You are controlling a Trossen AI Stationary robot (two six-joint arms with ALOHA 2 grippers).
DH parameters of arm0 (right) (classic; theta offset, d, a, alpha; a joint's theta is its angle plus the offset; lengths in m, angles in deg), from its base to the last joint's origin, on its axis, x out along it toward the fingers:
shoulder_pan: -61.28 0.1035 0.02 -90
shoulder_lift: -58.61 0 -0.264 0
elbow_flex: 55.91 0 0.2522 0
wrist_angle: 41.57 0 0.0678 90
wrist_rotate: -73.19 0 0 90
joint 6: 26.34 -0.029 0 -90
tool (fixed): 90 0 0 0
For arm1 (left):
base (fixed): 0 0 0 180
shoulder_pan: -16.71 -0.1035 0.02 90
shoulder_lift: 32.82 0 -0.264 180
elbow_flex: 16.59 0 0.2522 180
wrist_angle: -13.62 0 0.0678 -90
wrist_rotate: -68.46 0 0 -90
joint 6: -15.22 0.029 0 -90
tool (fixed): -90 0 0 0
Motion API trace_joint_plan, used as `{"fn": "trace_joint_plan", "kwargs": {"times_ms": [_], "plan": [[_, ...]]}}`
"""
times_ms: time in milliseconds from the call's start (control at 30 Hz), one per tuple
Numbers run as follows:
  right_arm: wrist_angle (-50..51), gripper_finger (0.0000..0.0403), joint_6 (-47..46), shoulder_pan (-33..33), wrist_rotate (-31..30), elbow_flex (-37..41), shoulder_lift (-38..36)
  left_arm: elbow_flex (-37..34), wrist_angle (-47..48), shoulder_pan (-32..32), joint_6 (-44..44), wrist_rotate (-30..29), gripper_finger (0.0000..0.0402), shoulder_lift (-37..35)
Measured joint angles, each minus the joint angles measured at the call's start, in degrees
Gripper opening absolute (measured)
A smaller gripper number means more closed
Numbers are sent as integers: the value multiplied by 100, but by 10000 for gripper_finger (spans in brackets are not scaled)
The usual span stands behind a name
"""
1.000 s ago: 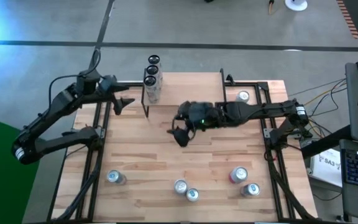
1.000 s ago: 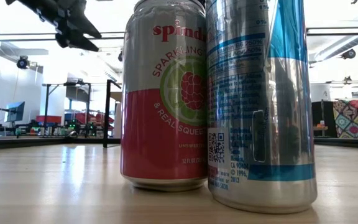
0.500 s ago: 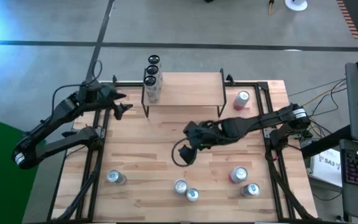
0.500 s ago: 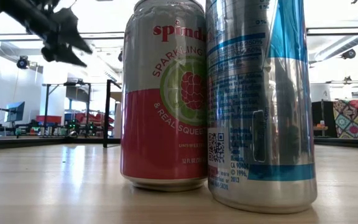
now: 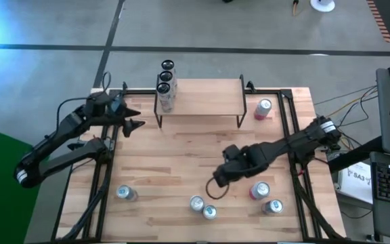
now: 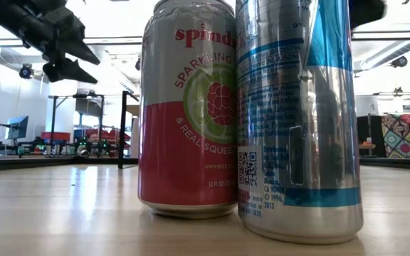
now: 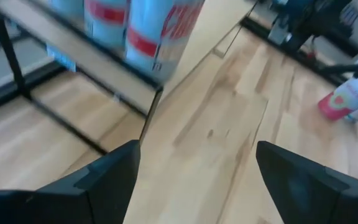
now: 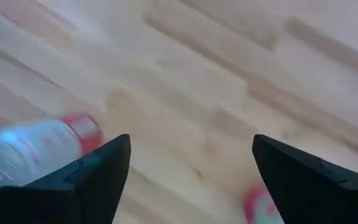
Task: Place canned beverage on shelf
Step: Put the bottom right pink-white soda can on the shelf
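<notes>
my right gripper (image 5: 217,184) has swung away from the shelf (image 5: 199,96), out from the middle of the table (image 5: 161,156) toward the near edge, and now hangs open over the boards just beside the pink can (image 5: 258,191). my left gripper (image 5: 134,118) has drifted a little nearer, off the shelf's left end, jaws apart.

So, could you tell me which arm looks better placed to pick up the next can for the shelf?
Probably the right. The right gripper hangs open and empty over the near side of the table, close to the loose cans. The left gripper, also open, sits beside the shelf, far from any loose can.
</notes>
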Motion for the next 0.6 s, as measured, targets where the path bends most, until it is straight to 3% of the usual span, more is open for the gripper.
{"fn": "trace_joint_plan", "kwargs": {"times_ms": [300, 600], "plan": [[1002, 327, -782, 590, 1159, -62, -8, -18, -573, 61, -292, 439, 284, -345], [1394, 327, -2186, 954, 1351, -62, -10, -66, -565, 61, 102, 446, 283, -8]]}}
